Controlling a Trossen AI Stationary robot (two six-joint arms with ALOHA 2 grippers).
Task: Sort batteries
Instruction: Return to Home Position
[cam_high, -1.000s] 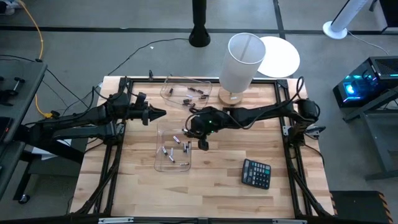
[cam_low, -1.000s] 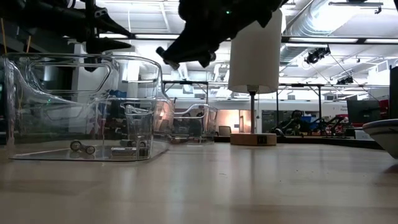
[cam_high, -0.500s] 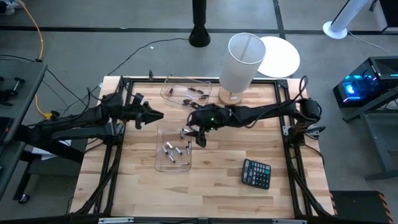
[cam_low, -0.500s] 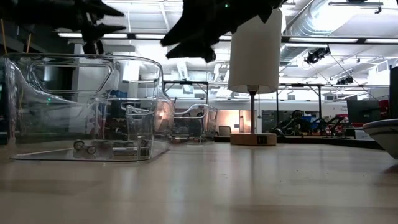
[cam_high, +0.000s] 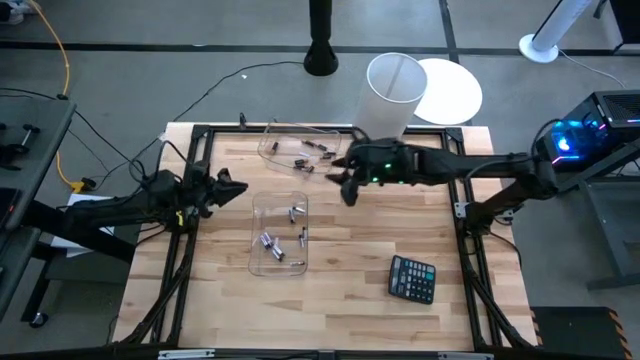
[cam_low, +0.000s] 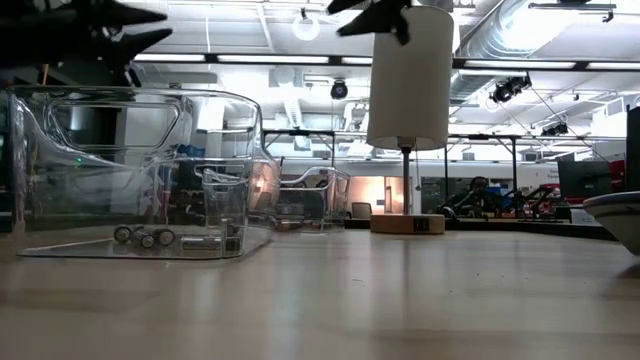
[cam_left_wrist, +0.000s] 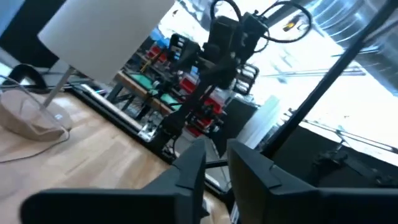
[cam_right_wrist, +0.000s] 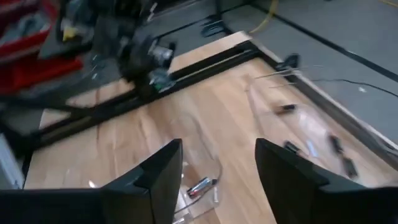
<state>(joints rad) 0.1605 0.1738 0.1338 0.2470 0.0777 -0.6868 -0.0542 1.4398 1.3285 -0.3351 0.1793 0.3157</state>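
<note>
Silvery batteries (cam_low: 145, 237) indistinct through clear bin (cam_low: 100, 170); right claw (cam_right_wrist: 219, 149) agape.

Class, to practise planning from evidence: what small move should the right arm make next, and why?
Probably draw the right claw back toward its own side. It hangs open and empty; the batteries in view lie inside the near bin and far bin, none loose on the table. The left claw waits by the left edge.

Two clear bins (cam_high: 255, 225) (cam_high: 280, 135), one calculator (cam_high: 412, 277), one lamp (cam_high: 385, 100), and batteries (cam_high: 268, 241) too small to count.
</note>
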